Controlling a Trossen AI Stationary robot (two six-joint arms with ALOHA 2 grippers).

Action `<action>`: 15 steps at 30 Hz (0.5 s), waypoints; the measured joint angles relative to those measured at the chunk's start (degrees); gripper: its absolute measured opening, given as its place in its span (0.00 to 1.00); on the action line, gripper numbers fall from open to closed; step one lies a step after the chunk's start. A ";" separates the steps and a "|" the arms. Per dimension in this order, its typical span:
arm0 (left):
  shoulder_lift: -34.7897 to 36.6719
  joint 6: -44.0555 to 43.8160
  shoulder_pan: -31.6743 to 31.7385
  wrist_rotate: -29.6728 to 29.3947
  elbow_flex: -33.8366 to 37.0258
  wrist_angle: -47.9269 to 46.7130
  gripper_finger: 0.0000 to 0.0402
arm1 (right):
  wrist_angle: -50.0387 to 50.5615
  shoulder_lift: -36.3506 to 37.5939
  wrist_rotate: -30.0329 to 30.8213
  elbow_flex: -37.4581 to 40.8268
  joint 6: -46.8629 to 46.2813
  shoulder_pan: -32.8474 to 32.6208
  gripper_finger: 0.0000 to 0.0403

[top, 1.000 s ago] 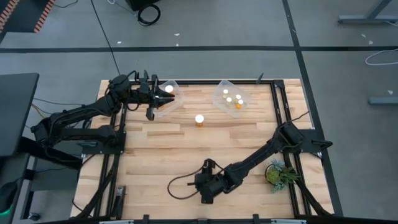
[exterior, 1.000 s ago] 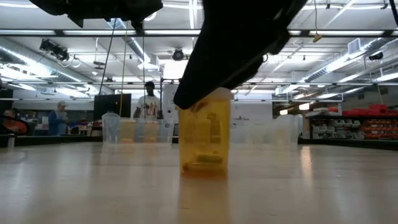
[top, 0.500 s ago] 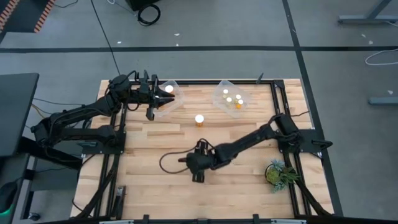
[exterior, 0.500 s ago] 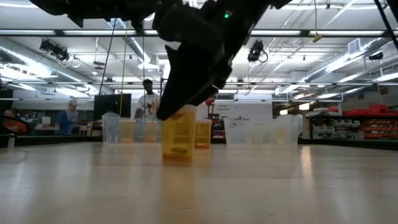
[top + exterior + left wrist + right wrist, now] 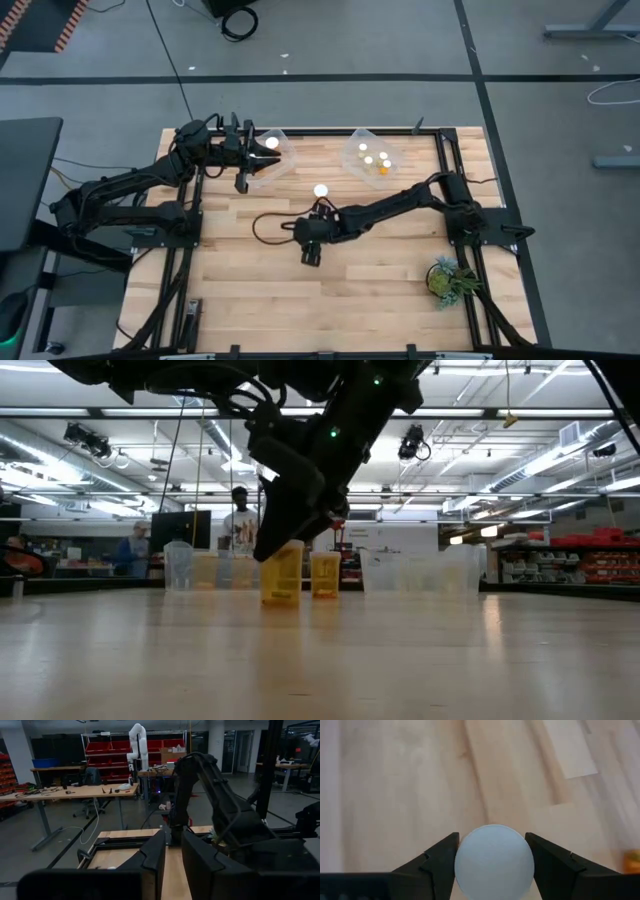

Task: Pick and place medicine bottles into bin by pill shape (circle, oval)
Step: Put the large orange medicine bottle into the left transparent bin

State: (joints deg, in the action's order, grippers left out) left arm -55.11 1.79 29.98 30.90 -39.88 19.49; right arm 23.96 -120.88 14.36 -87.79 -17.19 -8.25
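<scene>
My right gripper (image 5: pixel 309 242) stands over the middle of the table, shut on an amber medicine bottle (image 5: pixel 282 573) with a white cap (image 5: pixel 494 859). The high view hides this bottle under the gripper. A second bottle (image 5: pixel 320 190) stands on its base on the table just beyond; it also shows in the low view (image 5: pixel 325 575). The left bin (image 5: pixel 282 160) holds at least two bottles. The right bin (image 5: pixel 358 160) holds several bottles (image 5: pixel 378 160). My left gripper (image 5: pixel 243 178) waits, partly open and empty, at the left bin. My right gripper pinches the bottle's round white cap by its rim (image 5: pixel 464 861) between its two fingers, one on each side. The fingers (image 5: pixel 437 857) come from above, pointing down. The bottle hangs upright below them, its base close to the table; whether it touches the wood I cannot tell.
A small green plant (image 5: pixel 447 278) stands near the table's right front corner. Black frame rails (image 5: pixel 190 250) run along the left and right sides. Bare wood lies toward the near edge (image 5: pixel 330 310). People stand in the room behind the table (image 5: pixel 238 520).
My right gripper has carried the bottle from near the table's front edge toward the far edge and a little left, ending close to the standing bottle. The bottle has stayed upright in the hold.
</scene>
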 joint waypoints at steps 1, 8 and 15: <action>0.00 -0.01 0.00 0.00 0.00 0.00 0.17 | -0.06 0.00 -0.04 0.00 0.38 0.58 0.57; 0.00 0.00 -0.01 0.01 0.00 0.00 0.18 | -0.99 -0.11 -1.16 0.07 2.64 4.61 0.57; 0.00 0.01 -0.02 0.00 0.00 0.00 0.18 | -1.66 -0.20 -2.97 0.11 3.28 7.86 0.57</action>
State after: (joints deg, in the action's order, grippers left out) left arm -55.11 1.80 29.96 30.89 -39.88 19.49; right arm 22.29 -121.08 11.40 -87.68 -13.91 -0.39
